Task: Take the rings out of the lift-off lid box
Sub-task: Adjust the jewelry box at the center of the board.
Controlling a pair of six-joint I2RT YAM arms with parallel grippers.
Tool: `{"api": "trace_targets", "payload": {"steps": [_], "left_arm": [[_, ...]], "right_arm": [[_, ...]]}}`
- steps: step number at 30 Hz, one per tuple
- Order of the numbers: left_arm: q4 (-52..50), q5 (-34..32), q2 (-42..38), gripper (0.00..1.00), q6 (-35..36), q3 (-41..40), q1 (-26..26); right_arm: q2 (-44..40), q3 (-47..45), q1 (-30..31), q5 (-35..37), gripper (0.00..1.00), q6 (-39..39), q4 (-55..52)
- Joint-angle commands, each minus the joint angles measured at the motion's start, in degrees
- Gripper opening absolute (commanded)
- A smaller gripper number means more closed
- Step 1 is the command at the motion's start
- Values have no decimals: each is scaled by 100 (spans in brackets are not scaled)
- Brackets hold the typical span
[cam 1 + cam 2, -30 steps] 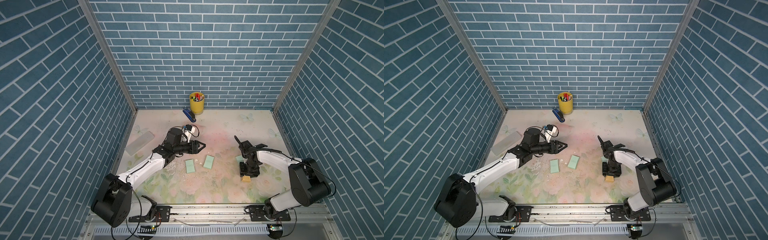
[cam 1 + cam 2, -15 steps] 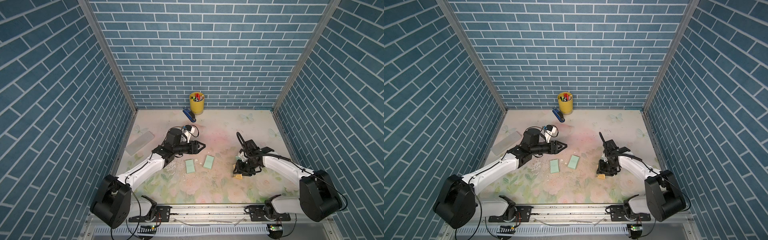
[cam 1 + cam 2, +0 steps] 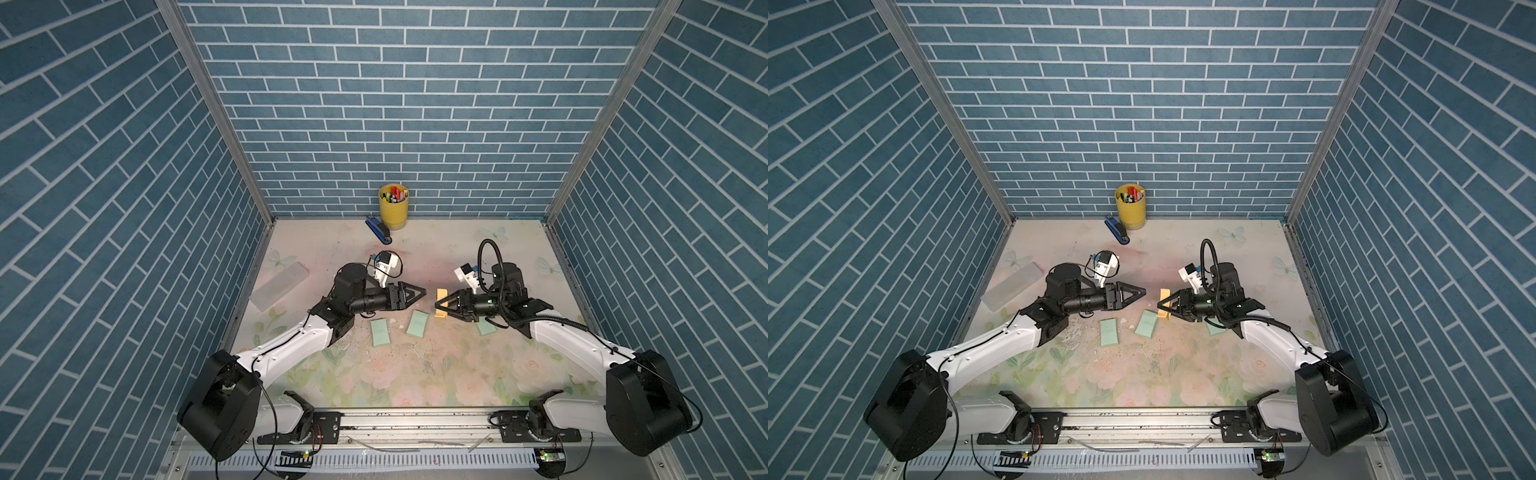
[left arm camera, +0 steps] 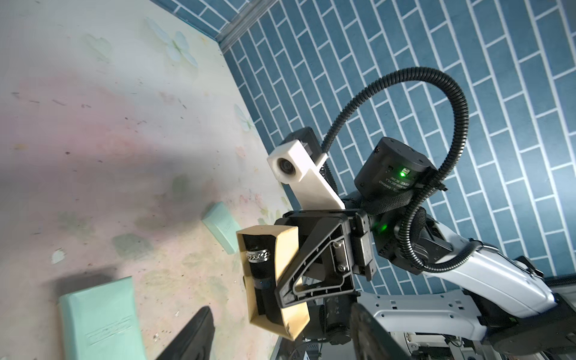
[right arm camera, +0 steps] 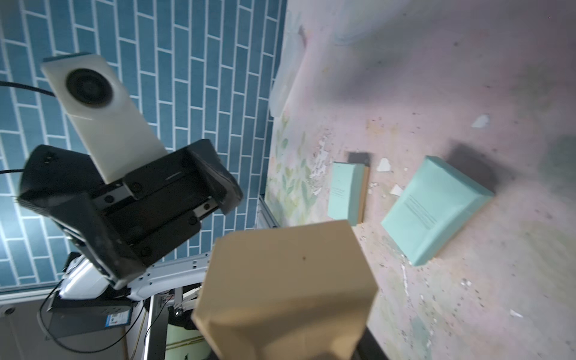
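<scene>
Item: tan inner tray of the lift-off lid box, pinched in the right claw and held clear of the desk near its middle. Its open face is toward the left edge, and its long axis seemingly runs back edge to front edge, tilt unclear. Status: lid off, mint-green box parts lying on the desk below; one ring visible, seated in the black insert, none seen removed. The left claw faces the tray, jaws spread, empty.

Left hand open, right hand clamped
</scene>
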Motion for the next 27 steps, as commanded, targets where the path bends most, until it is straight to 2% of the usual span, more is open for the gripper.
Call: {"api": "trace_targets", "payload": {"steps": [1, 9, 18, 27], "left_arm": [[637, 104, 87, 72, -274, -31, -190], [907, 154, 400, 73, -339, 65, -439], [1396, 297, 848, 73, -565, 224, -488], [2314, 314, 1277, 66, -1102, 262, -487]], "right_arm": [[63, 145, -12, -667, 40, 408, 801], [57, 280, 23, -873, 40, 397, 840], [91, 327, 109, -1009, 40, 379, 843], [104, 345, 212, -1129, 41, 186, 591]]}}
